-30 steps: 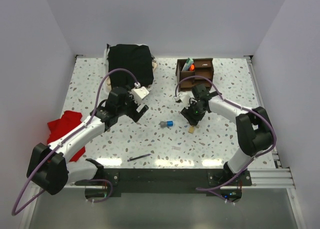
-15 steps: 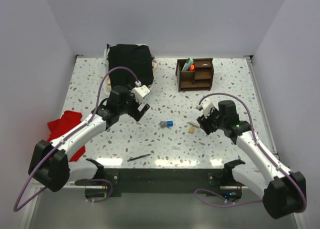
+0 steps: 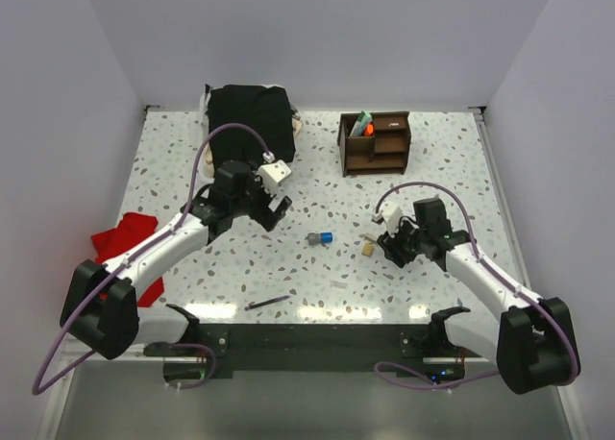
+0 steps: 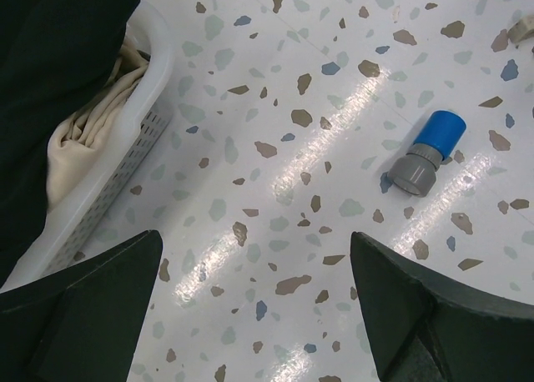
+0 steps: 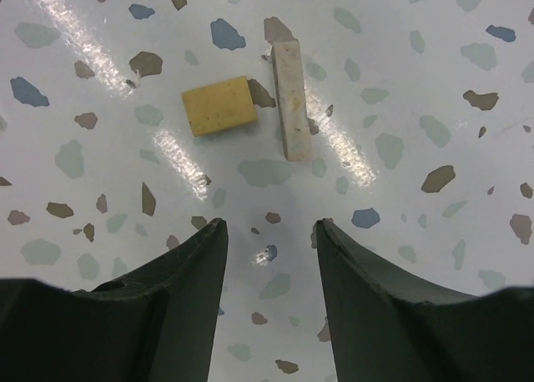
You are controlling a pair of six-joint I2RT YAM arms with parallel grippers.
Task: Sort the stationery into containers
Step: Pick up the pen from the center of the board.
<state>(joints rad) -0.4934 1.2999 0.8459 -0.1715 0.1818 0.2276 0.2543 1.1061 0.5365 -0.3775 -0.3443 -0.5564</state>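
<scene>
The dark brown organiser (image 3: pixel 376 141) stands at the back right, with an orange-capped marker and a pale green pen (image 3: pixel 361 124) in its left compartment. A blue-grey sharpener (image 3: pixel 320 238) lies mid-table and shows in the left wrist view (image 4: pixel 429 152) ahead and to the right of my open, empty left gripper (image 3: pixel 277 214) (image 4: pixel 254 315). A tan eraser (image 3: pixel 367 251) (image 5: pixel 219 105) and a white stick (image 3: pixel 373 238) (image 5: pixel 290 98) lie side by side just ahead of my open, empty right gripper (image 3: pixel 392 250) (image 5: pixel 271 228). A black pen (image 3: pixel 267 303) lies near the front edge.
A white basket (image 4: pixel 108 169) holding beige cloth, with a black cloth (image 3: pixel 250 118) draped over it, stands at the back left, close to my left gripper. A red cloth (image 3: pixel 120 245) lies at the left edge, under the left arm.
My right arm has swung toward the front and out to the right, and its gripper now sits just right of the eraser. My left gripper has shifted slightly up and right.
</scene>
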